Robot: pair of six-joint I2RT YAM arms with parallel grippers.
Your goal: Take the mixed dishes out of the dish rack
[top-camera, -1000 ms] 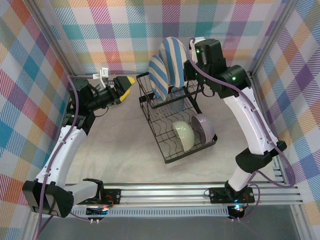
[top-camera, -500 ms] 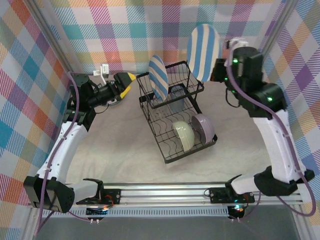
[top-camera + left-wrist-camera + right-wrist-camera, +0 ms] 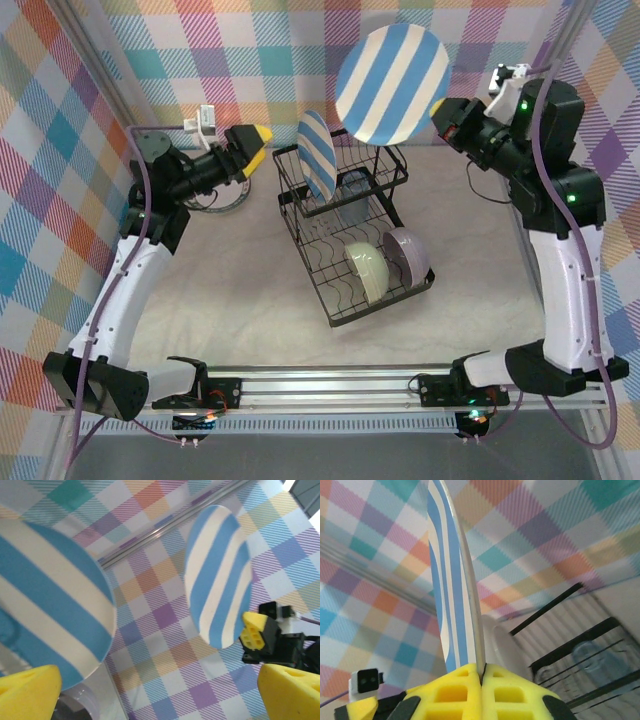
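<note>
**One plate aloft, five dishes in the rack**

There are two blue-and-white striped plates. One hangs in the air above the rack's far end, its rim clamped between the right gripper's yellow fingers. The other plate stands on edge in the rack. The rack also holds two bowls, a green one just beside a lavender one, and two tumblers. The left gripper hovers left of the rack, its fingers spread with nothing between them. The table is pale beige, plaid walls enclose it, and a metal rail runs along its near edge.
</note>
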